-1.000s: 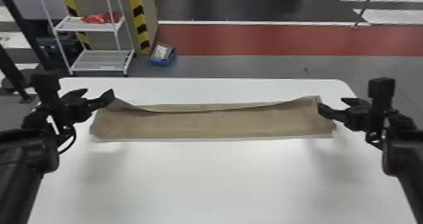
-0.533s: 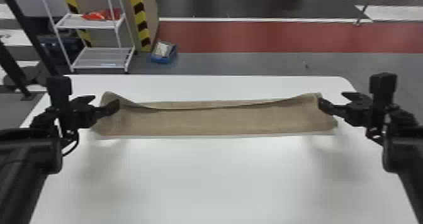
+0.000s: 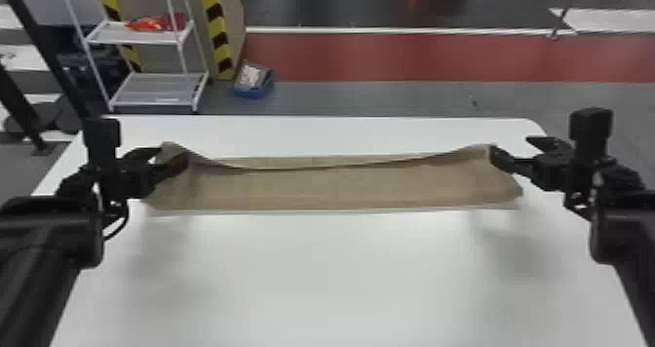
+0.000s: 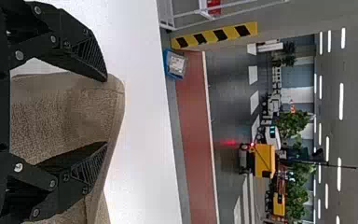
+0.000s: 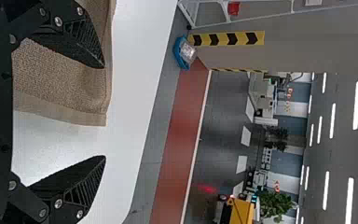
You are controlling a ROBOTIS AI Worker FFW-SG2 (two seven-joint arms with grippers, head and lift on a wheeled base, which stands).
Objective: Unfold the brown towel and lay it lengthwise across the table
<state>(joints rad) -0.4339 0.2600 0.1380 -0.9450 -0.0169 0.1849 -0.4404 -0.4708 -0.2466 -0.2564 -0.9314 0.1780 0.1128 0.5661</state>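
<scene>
At left gripper (image 3: 173, 154), spread apart with brown towel (image 3: 341, 187) between; at right gripper (image 3: 510, 145), also spread, with towel partly between.

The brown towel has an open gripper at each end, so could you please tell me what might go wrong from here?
The brown towel might settle with a crease or fold, since its far edge rises at both ends and dips between them. The left gripper and the right gripper are both open but close to the cloth, so a finger could snag an end and drag it askew when the arms withdraw.
</scene>
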